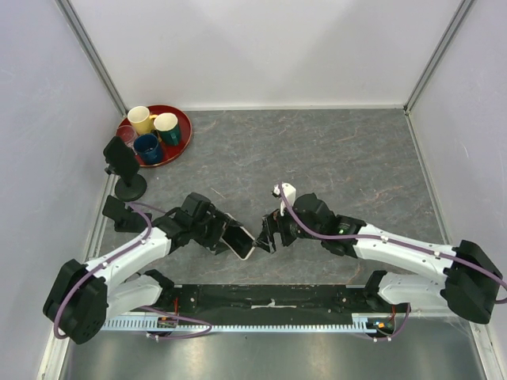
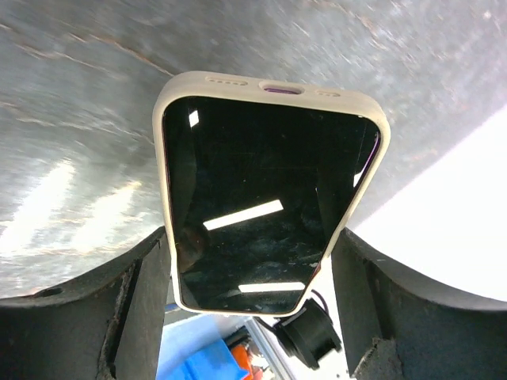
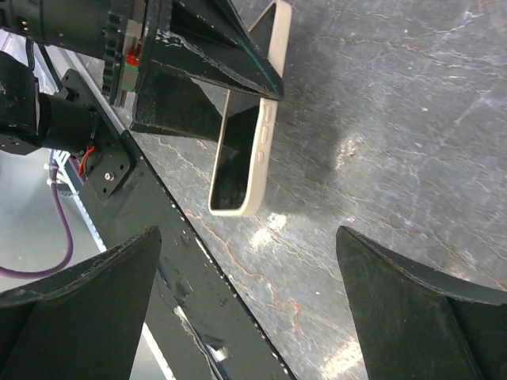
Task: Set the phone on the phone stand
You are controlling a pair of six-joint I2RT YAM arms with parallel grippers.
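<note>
The phone [image 1: 240,242], dark-screened in a cream case, sits between the fingers of my left gripper [image 1: 226,236] near the table's front middle. In the left wrist view the phone [image 2: 265,198] fills the gap between both black fingers [image 2: 119,309]. In the right wrist view the phone [image 3: 247,158] hangs on edge a little above the table, casting a shadow. My right gripper [image 1: 265,235] is open and empty just right of the phone, its fingers [image 3: 420,317] spread wide. The black phone stand [image 1: 121,164] stands at the far left, well apart from both grippers.
A red tray [image 1: 182,127] with a yellow cup [image 1: 141,119], a green cup [image 1: 166,125] and a blue cup [image 1: 147,146] sits at the back left, behind the stand. A black rail [image 1: 269,297] runs along the near edge. Walls close in left, right and back.
</note>
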